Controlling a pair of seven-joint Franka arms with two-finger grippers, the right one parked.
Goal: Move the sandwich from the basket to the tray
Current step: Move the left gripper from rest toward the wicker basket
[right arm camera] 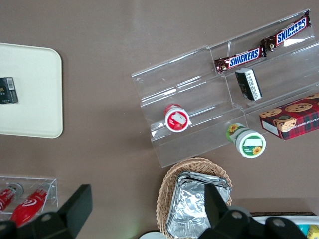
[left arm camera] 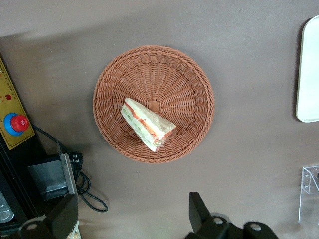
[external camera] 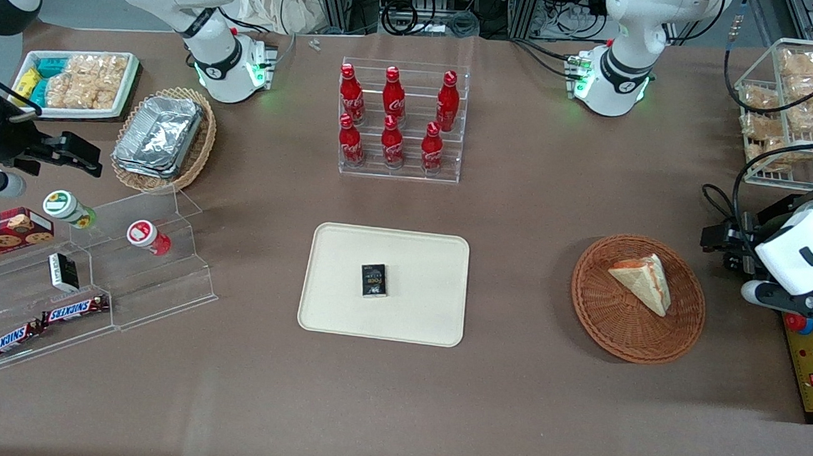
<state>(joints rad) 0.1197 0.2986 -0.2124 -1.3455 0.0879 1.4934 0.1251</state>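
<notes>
The sandwich (external camera: pixel 642 280) (left arm camera: pixel 148 123), a pale bread wedge with orange-red and green filling, lies in the round reddish-brown basket (external camera: pixel 607 321) (left arm camera: pixel 189 84). The cream tray (external camera: pixel 344 302) (left arm camera: pixel 310 74) lies flat at the table's middle, toward the parked arm's end from the basket. A small black box (external camera: pixel 374 281) rests on it. My left gripper (external camera: pixel 724 243) (left arm camera: pixel 132 219) hangs above the table beside the basket, toward the working arm's end. It is open, its fingers (left arm camera: pixel 198 211) wide apart with nothing between them.
A clear rack of red cola bottles (external camera: pixel 400 120) stands farther from the front camera than the tray. A yellow control box with a red button (external camera: pixel 809 356) (left arm camera: pixel 17 123) and a black cable (left arm camera: pixel 87 191) lie near the gripper. A wire basket of bagged snacks (external camera: pixel 791 105) stands at the table's edge.
</notes>
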